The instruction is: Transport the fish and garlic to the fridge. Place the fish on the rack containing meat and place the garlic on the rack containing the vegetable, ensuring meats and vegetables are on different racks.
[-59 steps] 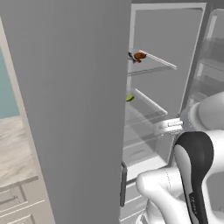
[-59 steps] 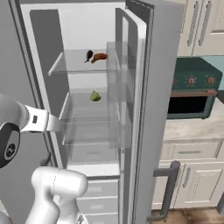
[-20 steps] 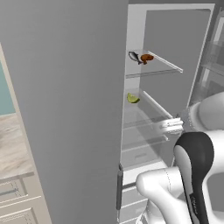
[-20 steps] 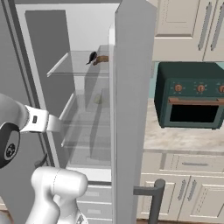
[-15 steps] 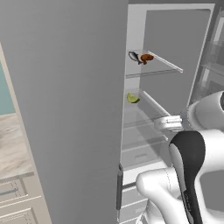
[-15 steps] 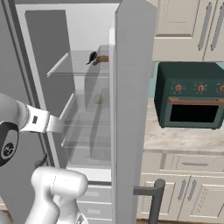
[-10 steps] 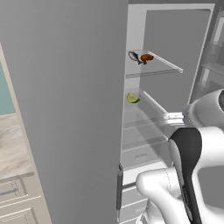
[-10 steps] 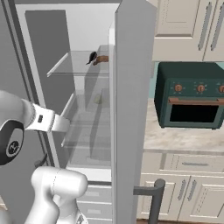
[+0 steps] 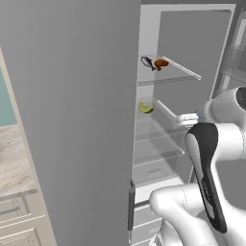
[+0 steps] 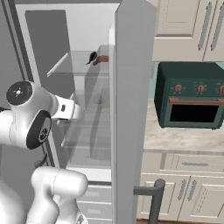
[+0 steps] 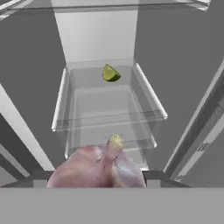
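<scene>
Garlic (image 11: 98, 168) in gripper, facing open shelf, vegetable (image 11: 110, 73) at back.

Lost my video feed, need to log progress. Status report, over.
Gripper shut on garlic, facing open fridge. Fish beside meat on upper rack. Vegetable on the rack ahead; path looks clear.

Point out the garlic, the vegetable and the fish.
garlic (image 11: 97, 171), hand view, on the bulb's rounded body.
vegetable (image 11: 110, 73), hand view, on the middle of the yellow-green wedge.
fish (image 9: 147, 62), left base view, on its dark-grey body.
</scene>
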Available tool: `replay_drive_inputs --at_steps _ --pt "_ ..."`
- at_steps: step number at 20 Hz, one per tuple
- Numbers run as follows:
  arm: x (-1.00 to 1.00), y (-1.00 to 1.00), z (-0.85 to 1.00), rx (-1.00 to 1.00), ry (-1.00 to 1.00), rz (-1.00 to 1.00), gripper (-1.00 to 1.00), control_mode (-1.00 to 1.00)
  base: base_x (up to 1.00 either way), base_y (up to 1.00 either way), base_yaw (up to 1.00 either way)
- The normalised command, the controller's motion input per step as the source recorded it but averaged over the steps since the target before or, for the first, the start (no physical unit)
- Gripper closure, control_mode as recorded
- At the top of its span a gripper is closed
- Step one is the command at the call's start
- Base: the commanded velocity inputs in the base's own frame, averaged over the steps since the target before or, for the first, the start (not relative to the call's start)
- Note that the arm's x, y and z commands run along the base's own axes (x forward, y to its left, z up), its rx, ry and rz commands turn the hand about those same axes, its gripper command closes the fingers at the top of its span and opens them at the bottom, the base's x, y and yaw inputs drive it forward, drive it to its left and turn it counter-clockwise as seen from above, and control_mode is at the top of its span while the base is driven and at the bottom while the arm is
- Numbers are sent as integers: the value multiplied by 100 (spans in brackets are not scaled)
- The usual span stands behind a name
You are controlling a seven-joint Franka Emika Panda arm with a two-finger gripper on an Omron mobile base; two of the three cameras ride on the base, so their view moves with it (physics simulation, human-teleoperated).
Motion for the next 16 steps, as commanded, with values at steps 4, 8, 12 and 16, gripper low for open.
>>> replay_drive_inputs --at_steps 4,8,12,16 --pt "82 0 -37 0 0 7 100 -100 0 0 0" --pt "81 0 -26 -2 0 0 100 -100 0 0 0" --pt "83 0 -24 0 0 0 100 -100 0 0 0" --pt "68 0 -38 0 8 0 100 -100 0 0 0"
